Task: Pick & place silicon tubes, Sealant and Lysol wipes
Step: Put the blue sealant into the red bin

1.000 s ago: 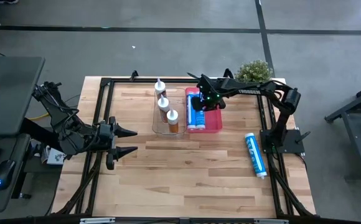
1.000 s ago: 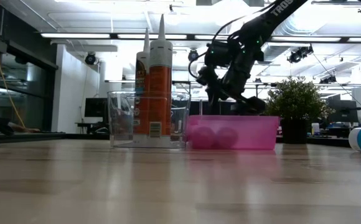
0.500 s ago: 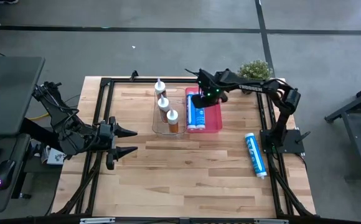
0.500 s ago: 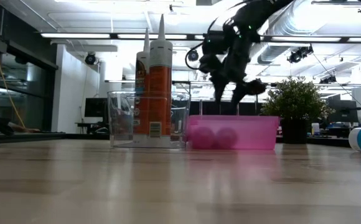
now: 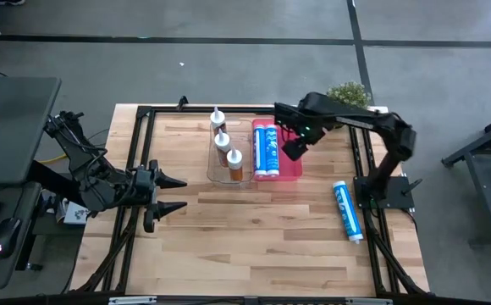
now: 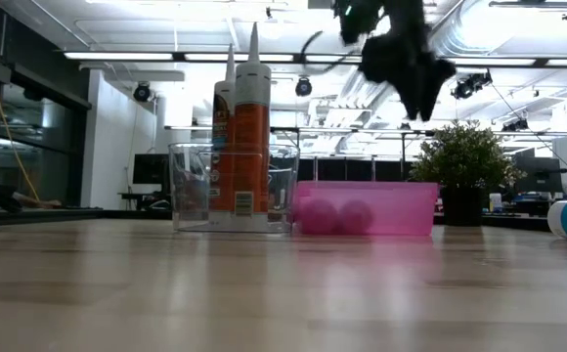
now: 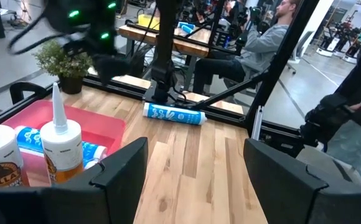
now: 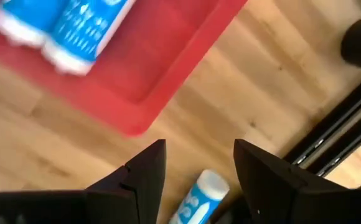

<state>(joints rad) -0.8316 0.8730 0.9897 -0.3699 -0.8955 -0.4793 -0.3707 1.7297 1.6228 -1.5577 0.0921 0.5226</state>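
Our right gripper (image 5: 289,146) hangs raised, fingers parted, empty; our left gripper (image 5: 178,193) waits, fingers spread.

Right pincer (image 5: 289,149) above red tray (image 5: 289,169); two blue tubes (image 5: 266,151) inside.

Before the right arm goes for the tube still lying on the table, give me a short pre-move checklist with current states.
1. Right gripper empty and open: ok.
2. Two blue-and-white tubes lying inside the pink tray: ok.
3. Last blue-and-white tube lying free on the wooden table, nothing touching it: ok.
4. Room left in the pink tray for it: ok, bare strip beside the two tubes.
5. Left gripper parked at the table's left edge, out of the way: ok.
6. Lysol wipes located: no, none in view.
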